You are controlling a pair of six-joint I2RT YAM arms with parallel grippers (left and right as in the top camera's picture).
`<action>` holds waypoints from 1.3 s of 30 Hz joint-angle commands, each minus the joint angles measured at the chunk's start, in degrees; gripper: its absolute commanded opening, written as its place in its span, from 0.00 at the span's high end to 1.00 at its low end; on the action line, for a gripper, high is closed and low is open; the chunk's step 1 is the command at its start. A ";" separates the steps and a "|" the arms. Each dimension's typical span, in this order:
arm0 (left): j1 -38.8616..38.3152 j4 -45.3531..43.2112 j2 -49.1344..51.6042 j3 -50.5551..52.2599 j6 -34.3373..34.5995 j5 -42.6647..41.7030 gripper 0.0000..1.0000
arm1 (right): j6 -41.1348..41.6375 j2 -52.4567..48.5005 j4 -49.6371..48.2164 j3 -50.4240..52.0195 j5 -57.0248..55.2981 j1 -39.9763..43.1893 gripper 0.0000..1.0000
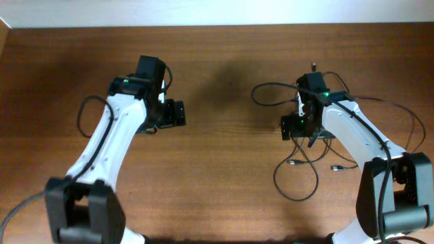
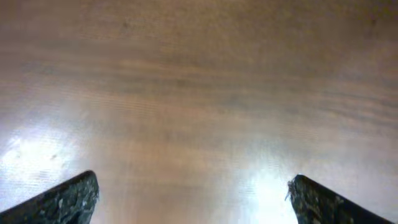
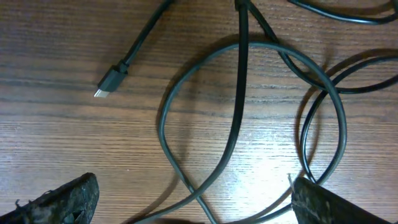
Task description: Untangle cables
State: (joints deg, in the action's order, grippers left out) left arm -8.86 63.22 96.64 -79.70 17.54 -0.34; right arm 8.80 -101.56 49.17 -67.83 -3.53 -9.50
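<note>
**cordwrangler:** ok so where's the cable mess sitting on this one?

**yam_lurker:** All on the right side. From overhead, the cables [image 1: 274,177] are bunched at roughly 4 o'clock on the table [image 1: 224,61]. They're thin black cords looping over each other. One upper loop [image 1: 255,93] reaches toward 2 o'clock. Two small ends lie low in the pile: a near plug [image 1: 293,163] inside the tangle and a far plug [image 1: 336,167] out at its 3 o'clock.

**cordwrangler:** and the arms? Is either one grabbing anything?

**yam_lurker:** Nope, both hands are released. The right gripper [image 1: 293,127] hangs right over the top of the pile. On its wrist cam the fingers [image 3: 62,199] are spread wide and aren't pinching anything. The cords just lie flat on the wood ahead of them. One cord makes a big loop [image 3: 163,124], and a straighter cord [image 3: 238,106] crosses it running 12 to 6. More cords curve past at 3 o'clock. A loose connector [image 3: 109,82] lies at 10 o'clock, apart from the loop.

**cordwrangler:** and the left one?

**yam_lurker:** The left gripper [image 1: 178,113] sits around 9 o'clock on the table, well apart from the cables. Its camera shows the two fingertips [image 2: 62,199] far apart at the bottom corners, so it's wide open too. Only glossy bare wood shows between them. I can't tell from that view whether it's touching the table or hovering.
</note>
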 commanded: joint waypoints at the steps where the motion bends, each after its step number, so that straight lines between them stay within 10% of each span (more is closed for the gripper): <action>1: 0.35 0.33 -1.51 0.17 -0.48 1.77 0.01 | 0.07 0.22 -0.15 -1.09 0.31 0.24 0.02; 14: 0.22 0.33 -2.34 0.17 -0.48 1.66 0.01 | 0.09 0.22 -0.15 -1.07 0.31 0.24 0.02; 32: 0.22 2.56 -33.11 0.57 -0.50 1.66 0.01 | 0.07 0.22 -0.15 -1.07 0.31 0.24 0.02; 39: 0.24 -33.33 -38.38 22.34 -0.52 1.25 0.01 | 0.07 0.22 -0.15 -1.09 0.31 0.24 0.02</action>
State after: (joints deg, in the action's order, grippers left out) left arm -8.82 41.17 61.54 -66.43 17.56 0.71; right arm 8.82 -101.56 49.21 -68.03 -3.53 -9.50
